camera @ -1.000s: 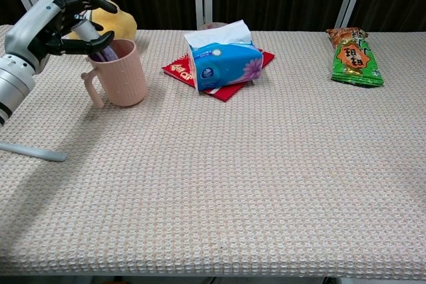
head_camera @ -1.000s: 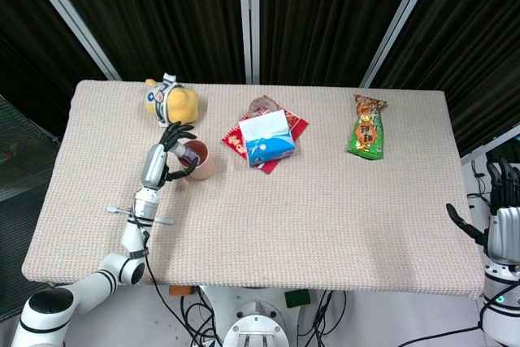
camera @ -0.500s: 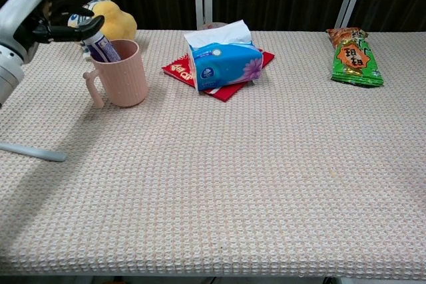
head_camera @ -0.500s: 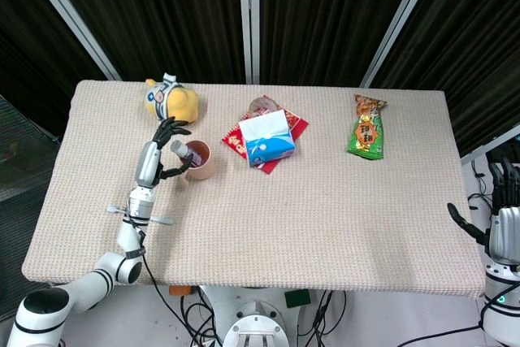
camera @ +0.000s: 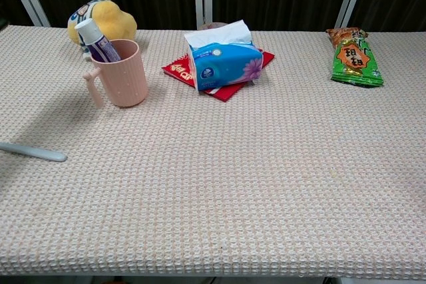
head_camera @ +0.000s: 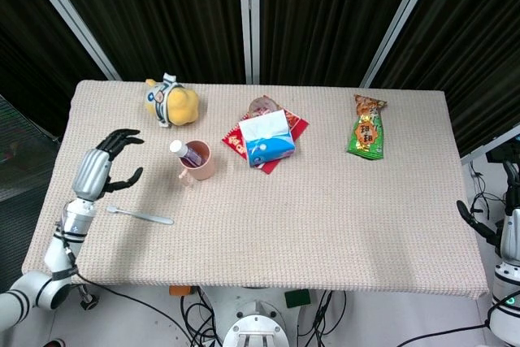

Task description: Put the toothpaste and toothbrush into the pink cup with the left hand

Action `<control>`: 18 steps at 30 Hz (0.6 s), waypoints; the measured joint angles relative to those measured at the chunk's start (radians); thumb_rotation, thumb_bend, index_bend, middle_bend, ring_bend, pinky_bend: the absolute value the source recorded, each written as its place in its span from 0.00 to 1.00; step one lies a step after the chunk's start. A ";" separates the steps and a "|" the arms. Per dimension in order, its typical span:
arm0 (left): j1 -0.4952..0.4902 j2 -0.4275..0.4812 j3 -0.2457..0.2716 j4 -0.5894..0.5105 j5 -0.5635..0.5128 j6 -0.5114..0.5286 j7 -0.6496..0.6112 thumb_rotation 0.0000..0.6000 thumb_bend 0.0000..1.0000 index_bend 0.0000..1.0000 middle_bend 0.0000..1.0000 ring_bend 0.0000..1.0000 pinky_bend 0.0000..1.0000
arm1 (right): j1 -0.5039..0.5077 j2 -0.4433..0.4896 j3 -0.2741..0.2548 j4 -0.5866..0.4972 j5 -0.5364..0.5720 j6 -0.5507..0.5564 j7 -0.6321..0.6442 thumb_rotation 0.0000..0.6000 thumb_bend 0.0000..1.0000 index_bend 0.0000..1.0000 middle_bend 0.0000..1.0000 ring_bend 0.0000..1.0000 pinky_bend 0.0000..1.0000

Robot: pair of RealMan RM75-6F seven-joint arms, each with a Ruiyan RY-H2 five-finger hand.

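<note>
Your left hand (head_camera: 104,168) hangs released, fingers spread and holding nothing, above the left part of the surface (head_camera: 325,217). The toothbrush (head_camera: 140,214) lies flat just in front of it, near the front-left edge, with its length across the surface. Judge it light, thin, stiff and smooth: it sits low on the knitted cover, so it may roll or slip from a loose pinch. Take it at mid-handle between thumb and fingertip, clear of the bristle end. Further out, the pink cup (head_camera: 199,161) stands upright with its handle toward you. The toothpaste (camera: 94,40) already stands tilted inside it, cap up, so the cup may tip if knocked. Your right hand (head_camera: 510,229) rests off the right edge; it is released
</note>
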 measured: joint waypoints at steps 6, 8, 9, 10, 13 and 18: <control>0.083 0.048 0.105 -0.028 0.008 -0.054 0.310 1.00 0.30 0.31 0.18 0.11 0.24 | 0.002 -0.006 -0.009 -0.005 -0.015 0.003 -0.007 1.00 0.45 0.00 0.00 0.00 0.00; 0.105 0.044 0.140 -0.027 0.007 -0.093 0.357 1.00 0.30 0.32 0.18 0.11 0.24 | 0.003 -0.004 -0.011 -0.011 -0.020 0.006 -0.013 1.00 0.45 0.00 0.00 0.00 0.00; 0.110 0.040 0.148 -0.025 0.008 -0.106 0.367 1.00 0.30 0.32 0.18 0.11 0.24 | 0.002 -0.003 -0.011 -0.014 -0.021 0.008 -0.014 1.00 0.45 0.00 0.00 0.00 0.00; 0.114 0.032 0.155 -0.023 0.009 -0.119 0.376 1.00 0.30 0.32 0.18 0.11 0.24 | 0.002 -0.002 -0.011 -0.016 -0.022 0.009 -0.016 1.00 0.45 0.00 0.00 0.00 0.00; 0.114 -0.002 0.163 -0.016 0.018 -0.148 0.393 1.00 0.30 0.33 0.18 0.11 0.24 | 0.000 0.003 -0.011 -0.027 -0.022 0.012 -0.021 1.00 0.45 0.00 0.00 0.00 0.00; 0.094 -0.052 0.160 0.007 0.040 -0.180 0.405 1.00 0.30 0.37 0.18 0.11 0.24 | -0.003 0.006 -0.012 -0.033 -0.021 0.012 -0.026 1.00 0.45 0.00 0.00 0.00 0.00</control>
